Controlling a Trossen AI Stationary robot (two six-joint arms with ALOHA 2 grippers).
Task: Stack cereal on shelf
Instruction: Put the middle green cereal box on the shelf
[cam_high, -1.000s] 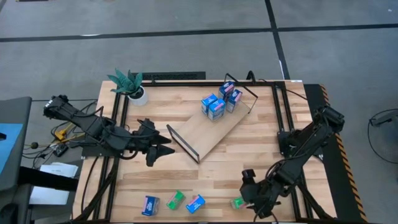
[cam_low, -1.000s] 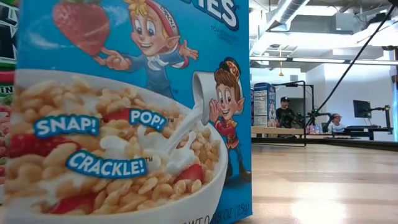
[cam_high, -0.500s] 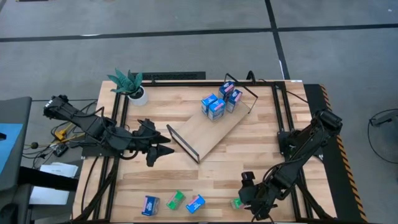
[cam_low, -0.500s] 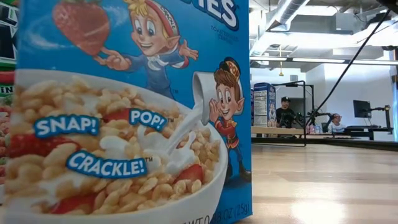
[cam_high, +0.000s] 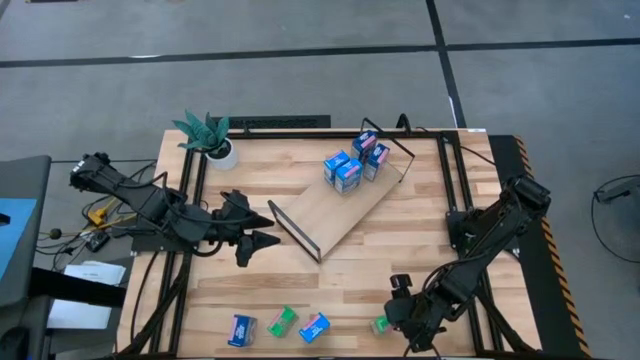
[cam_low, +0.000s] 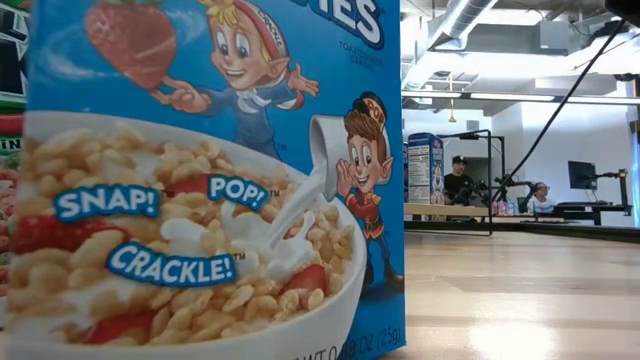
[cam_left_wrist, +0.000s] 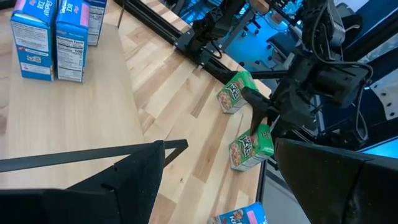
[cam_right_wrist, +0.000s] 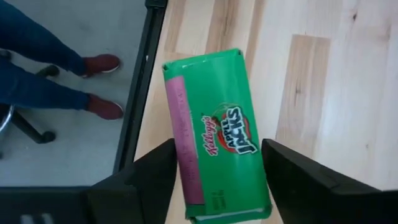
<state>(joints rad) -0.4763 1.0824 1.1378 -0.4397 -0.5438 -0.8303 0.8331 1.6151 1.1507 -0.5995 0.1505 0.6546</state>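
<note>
On the pale plank counter (cam_high: 330, 270) the left end effector (cam_high: 262, 230) waits wide open beside the flat wooden shelf (cam_high: 335, 213) carrying glossy cardboard cereal (cam_high: 345, 172), while the right end effector (cam_right_wrist: 214, 165), narrower than a second ago, straddles a green box (cam_right_wrist: 216, 134) without yet clamping it.

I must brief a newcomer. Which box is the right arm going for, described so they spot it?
Along the table's near edge lies a row of small boxes. Take the green box at its right end, between the right end effector's fingers; its neighbours lie free.
</note>
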